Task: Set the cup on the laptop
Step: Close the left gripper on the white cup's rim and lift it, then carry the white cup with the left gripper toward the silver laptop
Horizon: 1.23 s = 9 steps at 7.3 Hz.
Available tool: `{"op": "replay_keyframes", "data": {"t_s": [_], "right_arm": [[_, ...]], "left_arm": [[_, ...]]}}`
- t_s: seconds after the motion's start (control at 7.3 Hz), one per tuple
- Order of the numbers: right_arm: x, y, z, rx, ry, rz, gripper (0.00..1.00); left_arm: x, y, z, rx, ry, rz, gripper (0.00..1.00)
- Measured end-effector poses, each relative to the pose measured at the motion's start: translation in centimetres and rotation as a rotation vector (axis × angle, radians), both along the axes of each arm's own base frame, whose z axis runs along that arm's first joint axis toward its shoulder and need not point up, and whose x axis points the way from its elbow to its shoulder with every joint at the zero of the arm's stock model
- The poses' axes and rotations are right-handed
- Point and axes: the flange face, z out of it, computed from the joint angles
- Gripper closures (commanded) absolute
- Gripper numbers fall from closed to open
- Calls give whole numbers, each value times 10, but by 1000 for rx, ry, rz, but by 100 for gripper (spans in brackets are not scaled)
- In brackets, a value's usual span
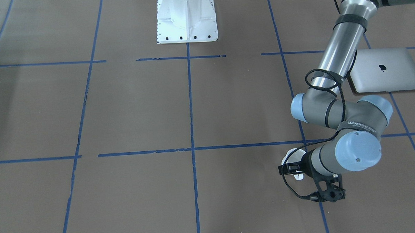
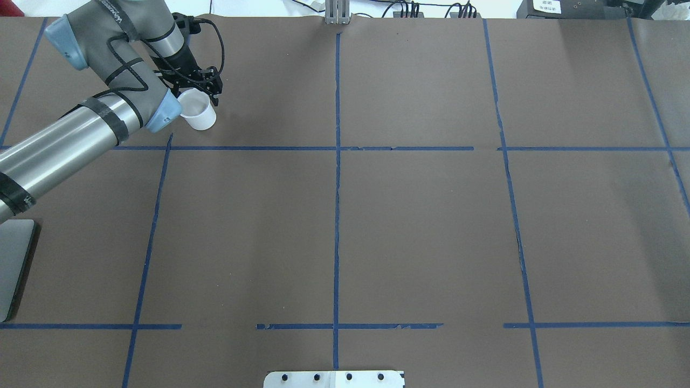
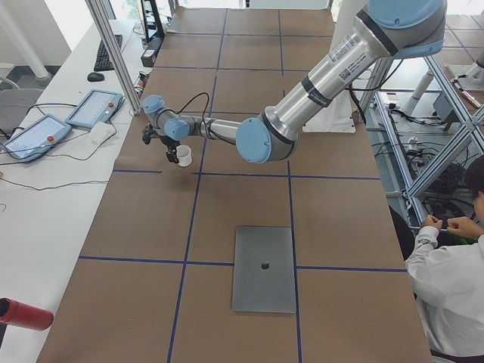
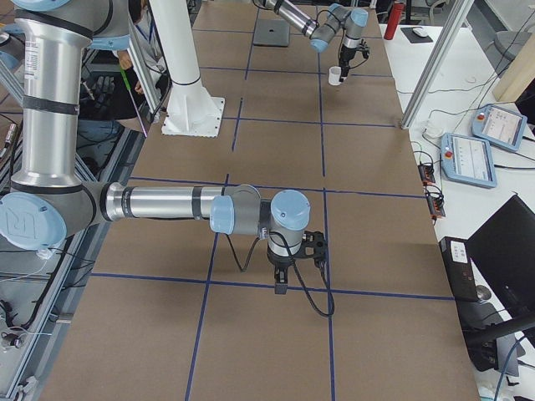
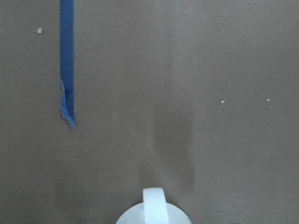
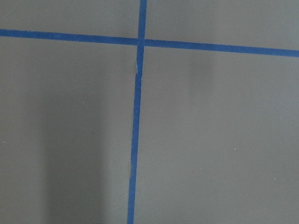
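Note:
The small white cup (image 2: pixel 198 115) is at my left gripper (image 2: pixel 200 92), which is still open but closing, at the far left of the table. The cup also shows in the front view (image 1: pixel 292 160), the left side view (image 3: pixel 184 156) and the right side view (image 4: pixel 335 75). The left wrist view shows only part of it above the brown table. The silver-grey laptop (image 1: pixel 385 70) lies closed and flat, nearer the robot than the cup, and also shows in the left side view (image 3: pixel 264 268). My right gripper (image 4: pixel 280 282) hangs low over a tape cross; I cannot tell its state.
The white robot base (image 1: pixel 187 19) stands at the middle of one table edge. Blue tape lines (image 2: pixel 337 161) grid the brown table cover. Beside the table are teach pendants (image 3: pixel 94 108), a red bottle (image 3: pixel 23 314) and a seated operator (image 3: pixel 454 272).

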Motion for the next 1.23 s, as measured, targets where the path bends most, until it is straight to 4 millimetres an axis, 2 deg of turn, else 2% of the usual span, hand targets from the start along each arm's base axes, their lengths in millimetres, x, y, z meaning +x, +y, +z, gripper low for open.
{"op": "replay_keyframes", "data": {"t_s": [0.41,0.68,0.96,1.23], "right_arm": [[0,0,0,0,0,0,0],[0,0,0,0,0,0,0],[0,0,0,0,0,0,0],[0,0,0,0,0,0,0]], "left_arm": [[-2,-3,-6,0,4,0,100],[-18,-10,-14,12,10,-21,100],[-64,-18,-24,11,-2,-55,100],[-136,5,-26,29,-52,-10,100]]}}
